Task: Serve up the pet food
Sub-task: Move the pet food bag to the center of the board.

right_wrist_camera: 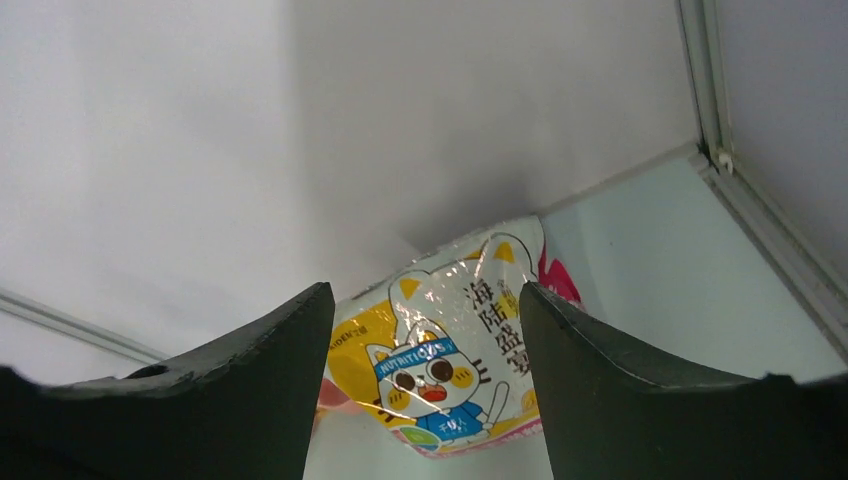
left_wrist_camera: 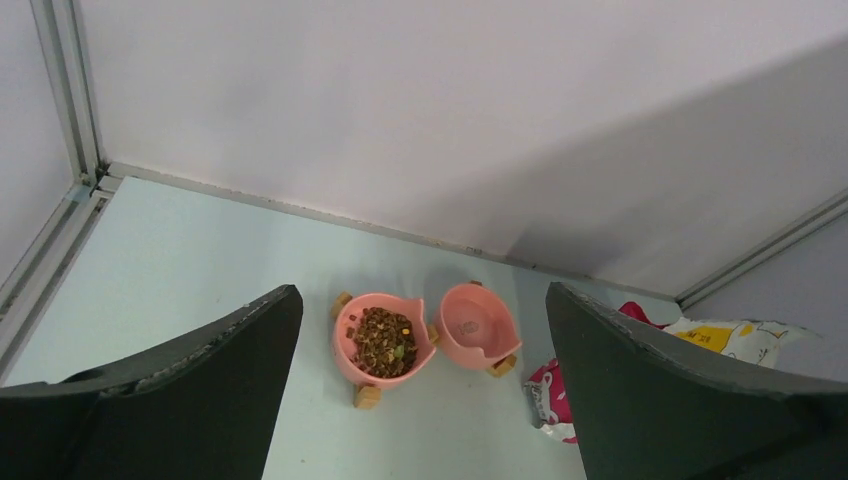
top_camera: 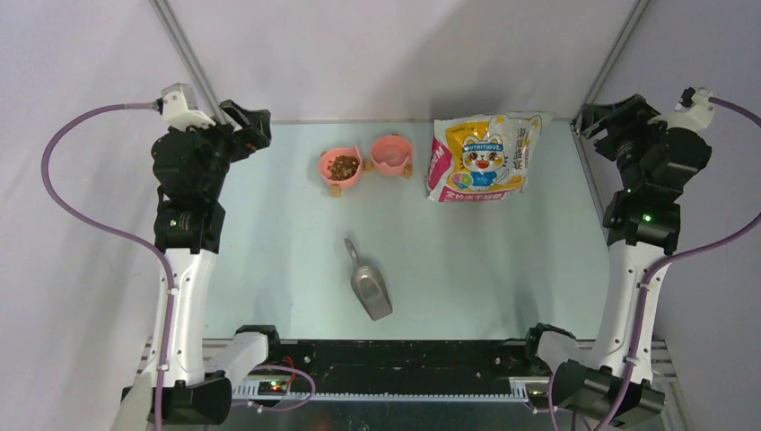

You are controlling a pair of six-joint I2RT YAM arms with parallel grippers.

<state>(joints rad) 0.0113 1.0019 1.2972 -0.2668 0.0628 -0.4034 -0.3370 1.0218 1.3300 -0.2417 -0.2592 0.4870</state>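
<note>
Top external view: pet food (top_camera: 342, 166) sits heaped in the left bowl (top_camera: 334, 179) of 2 pink bowls at approx. 12 o'clock on the desk (top_camera: 269, 224). The right bowl (top_camera: 391, 154) looks empty. Left hand (top_camera: 249, 119) at 10 o'clock and right hand (top_camera: 599, 117) at 2 o'clock are both spread wide w/ nothing between the fingers. Probably 1 serving is done. Any refill needs the metal scoop (top_camera: 369, 285), near 6 o'clock, gripped by its handle. Cat-print bag (top_camera: 482, 157) lies at 1 o'clock. Nothing blocks the scoop.

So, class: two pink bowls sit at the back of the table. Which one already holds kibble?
The left pink bowl, farther from the cat-print bag, holds the pet food; the right bowl looks empty.
</note>
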